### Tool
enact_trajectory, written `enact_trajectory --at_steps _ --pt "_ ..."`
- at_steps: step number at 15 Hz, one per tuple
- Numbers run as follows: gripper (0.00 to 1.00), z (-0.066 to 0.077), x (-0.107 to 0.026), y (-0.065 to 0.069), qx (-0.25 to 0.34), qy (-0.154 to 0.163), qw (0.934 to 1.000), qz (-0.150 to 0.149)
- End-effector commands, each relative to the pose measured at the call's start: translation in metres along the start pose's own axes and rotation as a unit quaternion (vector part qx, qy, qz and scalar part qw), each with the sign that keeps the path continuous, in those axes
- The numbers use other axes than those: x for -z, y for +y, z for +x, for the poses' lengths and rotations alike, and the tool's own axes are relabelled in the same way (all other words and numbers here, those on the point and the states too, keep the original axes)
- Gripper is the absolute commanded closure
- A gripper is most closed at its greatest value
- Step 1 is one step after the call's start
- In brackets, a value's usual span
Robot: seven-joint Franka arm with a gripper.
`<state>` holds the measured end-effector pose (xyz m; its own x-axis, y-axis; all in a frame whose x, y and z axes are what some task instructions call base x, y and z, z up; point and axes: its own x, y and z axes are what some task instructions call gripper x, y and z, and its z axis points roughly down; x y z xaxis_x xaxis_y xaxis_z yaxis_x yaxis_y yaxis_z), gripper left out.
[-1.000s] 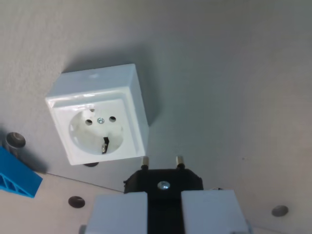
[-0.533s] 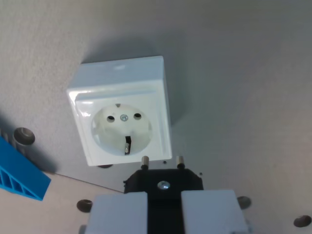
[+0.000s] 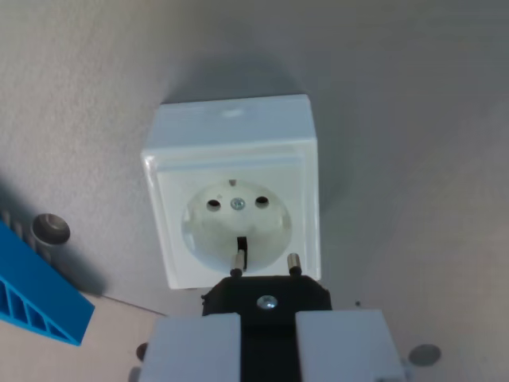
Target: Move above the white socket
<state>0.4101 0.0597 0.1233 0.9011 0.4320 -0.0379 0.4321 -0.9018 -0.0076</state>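
Directly at the centre of the wrist view sits a white square plastic wall socket (image 3: 237, 191), resting on a grey tabletop (image 3: 398, 119) and casting a soft shadow toward twelve o'clock. Its round recessed face shows two dark pin holes side by side with a small silver screw between them, and a dark earth-clip slot toward six o'clock.

At six o'clock in the picture, the end effector (image 3: 268, 338) fills the lower edge. Its two broad white fingers (image 3: 195, 350) are pressed against a black plastic plug (image 3: 266, 298), pinching it between them. A silver screw sits in the plug body, and two metal pins stick out toward twelve o'clock. The pin tips overlap the lower edge of the socket face in the picture; whether they touch it cannot be told from this angle.

At eight o'clock, a bright blue ribbed plastic piece (image 3: 36, 298) lies on the tabletop, cut off by the picture's left edge. Just beside it, toward nine o'clock, is a round dark hole in the tabletop. Another round hole lies at four o'clock, well apart from the socket
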Motion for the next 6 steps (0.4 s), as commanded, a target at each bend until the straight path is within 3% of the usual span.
enact_trajectory --at_steps 1,6 --pt "1.00 -0.0037 -0.0098 -0.0056 0.020 0.051 0.9984 -0.018" --pt "1.00 -0.0065 -0.0130 -0.0106 0.017 0.051 0.9984 -0.019"
